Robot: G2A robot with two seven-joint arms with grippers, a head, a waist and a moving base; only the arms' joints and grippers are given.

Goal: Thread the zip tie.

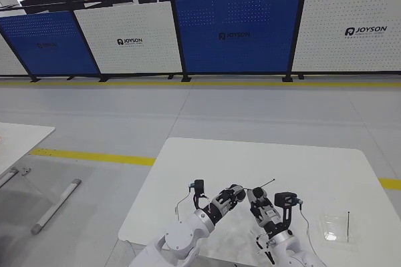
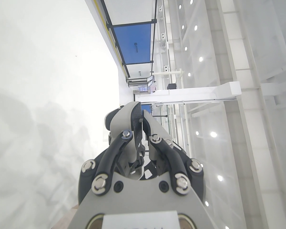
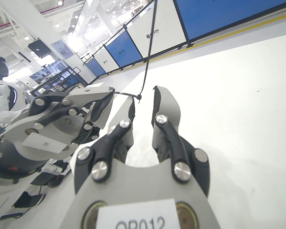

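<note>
A thin black zip tie [image 3: 149, 46] hangs in the air above the white table [image 1: 207, 160]. Its small head [image 3: 139, 96] sits just off my right gripper's fingertips, and the long strap rises from it, away from the table. A short stretch runs sideways from the head into my left gripper [image 3: 107, 96], which is shut on it. In the left wrist view the left gripper [image 2: 141, 116] has its pads pressed together. My right gripper [image 3: 144, 96] is open, its fingers either side of the head without touching it. In the top view both grippers [image 1: 235, 193] [image 1: 257, 195] meet over about the middle of the table, with the zip tie [image 1: 266, 183] pointing away.
A clear flat tray [image 1: 335, 230] lies on the table to the right of the arms, with another black zip tie [image 1: 348, 223] on it. A second white table [image 1: 13, 140] stands far left across the floor. Blue and white panels [image 1: 234, 37] line the back.
</note>
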